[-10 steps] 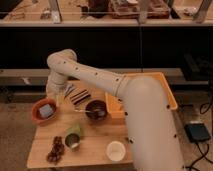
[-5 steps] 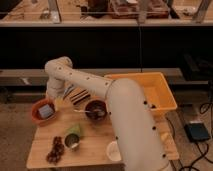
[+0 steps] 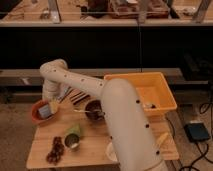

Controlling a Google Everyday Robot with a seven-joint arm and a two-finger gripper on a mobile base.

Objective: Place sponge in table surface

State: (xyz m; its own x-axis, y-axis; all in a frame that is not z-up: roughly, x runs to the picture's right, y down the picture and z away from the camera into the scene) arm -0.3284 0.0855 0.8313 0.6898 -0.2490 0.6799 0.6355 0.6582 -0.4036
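sponge [image 3: 44, 111], small grey-blue soft block: in round orange bowl [image 3: 34, 113], left of frame | gripper [image 3: 52, 102]: just above it, spread wide, seemingly empty | advice: straddle squarely, clear rim, set on bare tan wooden tabletop [image 3: 95, 142]

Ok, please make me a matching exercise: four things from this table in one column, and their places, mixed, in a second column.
Things:
1. sponge
2. green can
3. yellow bin
4. gripper

Places:
A. at the table's right end
B. inside the orange bowl
C. on the table surface, towards the front
D. low over the orange bowl, at the left end

Pairs: 1-B, 2-C, 3-A, 4-D.
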